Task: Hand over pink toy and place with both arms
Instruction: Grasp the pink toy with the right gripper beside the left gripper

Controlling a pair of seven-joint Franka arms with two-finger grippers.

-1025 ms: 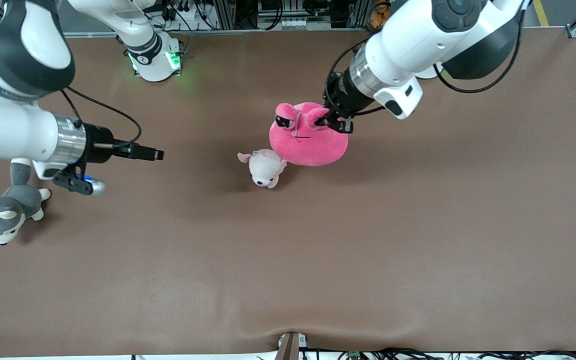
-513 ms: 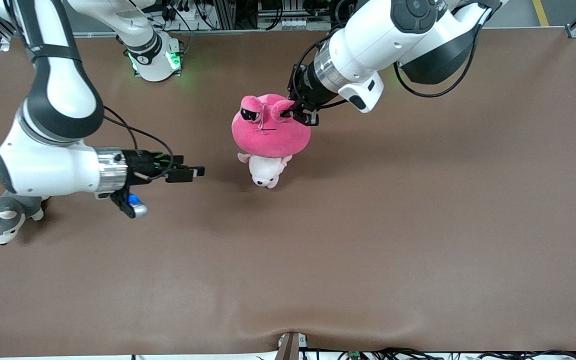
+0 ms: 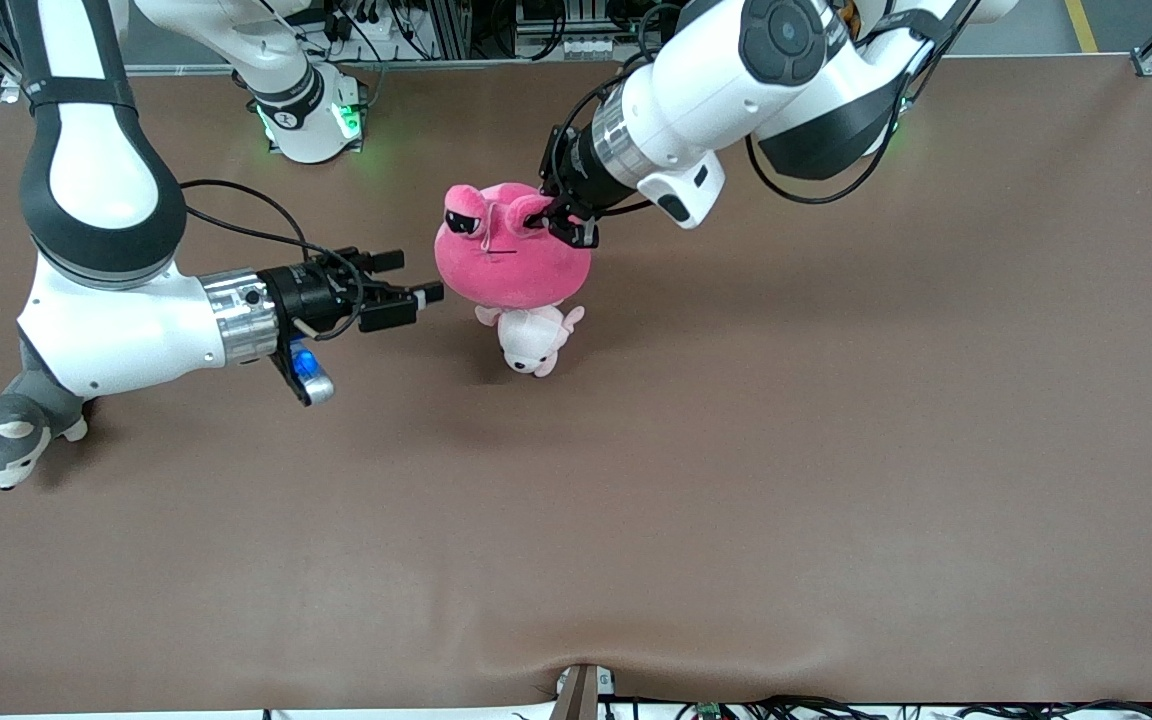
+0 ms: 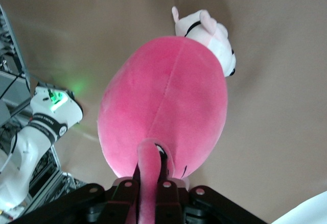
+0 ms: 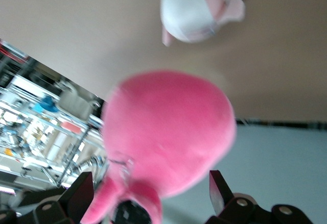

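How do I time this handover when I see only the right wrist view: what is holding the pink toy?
Observer: The left gripper holds it, shut on one eye bump of the toy. The left wrist view shows that bump pinched between its fingers.
Operator: Is the toy off the table?
Observer: From the front it hangs over the small white plush and hides part of it. I cannot tell whether they touch.
Operator: Where is my gripper relative to the toy?
Observer: The right gripper is open, level with the toy on the side toward the right arm's end, with its fingertips at the toy's edge.
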